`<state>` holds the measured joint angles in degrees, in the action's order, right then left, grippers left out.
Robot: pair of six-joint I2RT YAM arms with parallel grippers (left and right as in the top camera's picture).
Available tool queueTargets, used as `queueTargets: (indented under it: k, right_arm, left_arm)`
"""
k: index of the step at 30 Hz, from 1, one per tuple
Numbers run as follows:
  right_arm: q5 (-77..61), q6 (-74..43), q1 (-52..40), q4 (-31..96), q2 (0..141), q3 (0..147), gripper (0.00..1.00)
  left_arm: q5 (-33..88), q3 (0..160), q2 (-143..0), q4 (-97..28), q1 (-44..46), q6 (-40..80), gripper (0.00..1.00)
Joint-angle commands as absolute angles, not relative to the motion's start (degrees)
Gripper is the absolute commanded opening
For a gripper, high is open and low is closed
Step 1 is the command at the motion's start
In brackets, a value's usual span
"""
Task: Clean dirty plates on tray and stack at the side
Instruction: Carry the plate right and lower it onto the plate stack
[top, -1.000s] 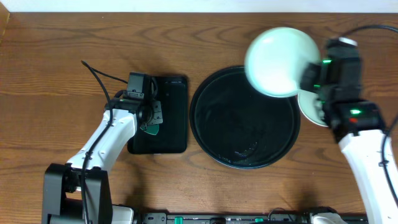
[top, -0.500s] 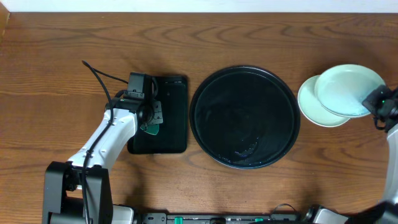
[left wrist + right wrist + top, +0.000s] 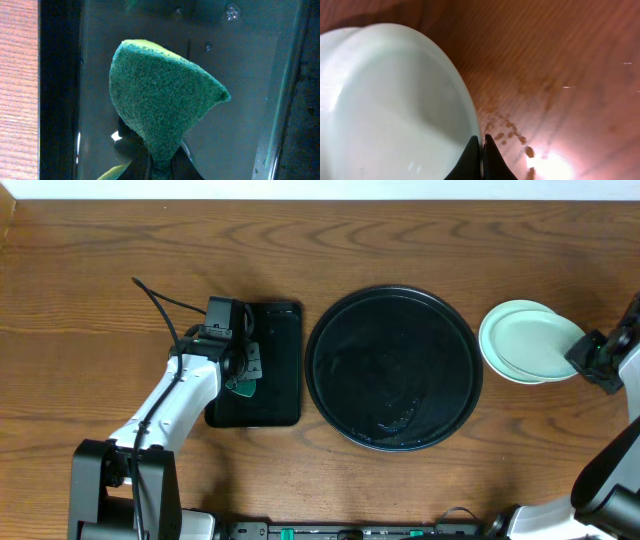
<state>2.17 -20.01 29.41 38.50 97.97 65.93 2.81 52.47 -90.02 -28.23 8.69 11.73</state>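
Observation:
The round black tray [image 3: 340, 310] lies mid-table with no plate on it. To its right a pale mint plate [image 3: 538, 342] [image 3: 395, 105] is held just over a whiter plate [image 3: 492, 340] [image 3: 332, 37], slightly offset. My right gripper [image 3: 580, 352] [image 3: 481, 147] is shut on the mint plate's right rim, low over the wood. My left gripper [image 3: 243, 377] [image 3: 160, 170] hovers over the rectangular tray, shut on a green sponge [image 3: 160, 95] that sticks out from its jaws.
The small rectangular black tray [image 3: 275, 330] [image 3: 240, 75] lies left of the round tray. A wet smear [image 3: 395, 425] shows on the round tray's near side. A black cable [image 3: 160, 300] trails behind the left arm. Bare wood surrounds the two plates.
My right gripper carried the mint plate from above the round tray's far right edge over to the right and is still lowering it toward the other plate. The left arm has not moved.

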Motion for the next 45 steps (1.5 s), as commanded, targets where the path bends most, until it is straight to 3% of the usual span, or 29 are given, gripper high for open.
queueTargets:
  k: [1,5,6,9,11,13,15,23,27,32,33,35,36,37,38,39,41,43,45]
  right_arm:
    - [0.75,-20.75,29.52,37.82,100.12,66.26,0.01]
    - [0.54,-20.75,29.54,37.26,101.43,66.26,0.03]
    - [0.54,-20.75,29.52,37.26,101.51,66.26,0.12]
    - [0.47,-20.75,29.54,37.26,101.51,66.26,0.51]
    - [-0.47,-20.71,29.52,37.26,101.51,66.26,0.66]
    - [-2.37,-20.62,29.52,37.26,101.51,66.26,0.73]
    - [-4.58,-20.01,29.52,37.28,101.51,66.26,0.78]
    - [-7.38,-17.8,28.36,37.76,101.51,66.28,0.83]
    - [-7.44,-16.62,27.7,37.21,101.47,66.7,0.87]
    - [-8.47,-15.49,27.68,36.18,101.47,66.81,0.92]
    - [-8.49,-15.35,27.7,36.14,101.47,66.81,0.92]
    - [-8.47,-15.35,27.7,36.23,101.47,66.81,0.78]
    - [-8.47,-15.35,27.7,36.29,101.47,66.81,0.6]
    - [-8.47,-15.35,27.7,36.4,101.47,66.81,0.28]
    - [-8.45,-15.35,27.7,36.42,101.47,66.81,0.09]
    - [-8.45,-15.35,27.7,36.42,101.47,66.81,0.01]
    - [-8.43,-15.35,27.7,36.25,101.49,66.81,0.04]
    - [-8.43,-15.35,27.7,35.9,101.49,66.78,0.17]
    - [-8.43,-15.35,27.7,35.53,101.49,66.78,0.21]
  left_arm:
    - [2.52,51.81,-90.56,-28.18,8.6,11.0,0.09]
    - [2.52,51.81,-90.56,-28.18,8.6,11.0,0.09]
    - [2.52,51.81,-90.56,-28.18,8.6,11.0,0.09]
    - [2.52,51.81,-90.56,-28.18,8.6,11.0,0.09]
    - [2.52,51.81,-90.56,-28.16,8.6,11.0,0.09]
    - [2.52,51.81,-90.56,-28.18,8.6,11.0,0.09]
    - [2.52,51.81,-90.56,-28.18,8.6,11.0,0.17]
    - [2.52,51.81,-90.56,-28.16,8.6,11.0,0.17]
    - [2.52,51.81,-90.56,-28.16,8.6,11.0,0.35]
    - [2.52,51.81,-90.56,-28.16,8.6,11.0,0.46]
    - [2.52,51.81,-90.56,-28.16,8.6,11.0,0.47]
    - [2.52,51.81,-90.56,-28.16,8.6,11.0,0.47]
    - [2.52,51.81,-90.56,-28.16,8.6,11.0,0.47]
    - [2.52,51.81,-90.56,-28.16,8.6,11.0,0.48]
    - [2.52,51.81,-90.56,-28.16,8.6,11.0,0.48]
    - [2.52,51.81,-90.56,-28.16,8.6,11.0,0.48]
    - [2.52,51.81,-90.56,-28.16,8.6,11.0,0.48]
    - [2.52,51.81,-90.56,-28.16,8.6,11.0,0.48]
    - [2.52,51.81,-90.56,-28.16,8.6,11.0,0.49]
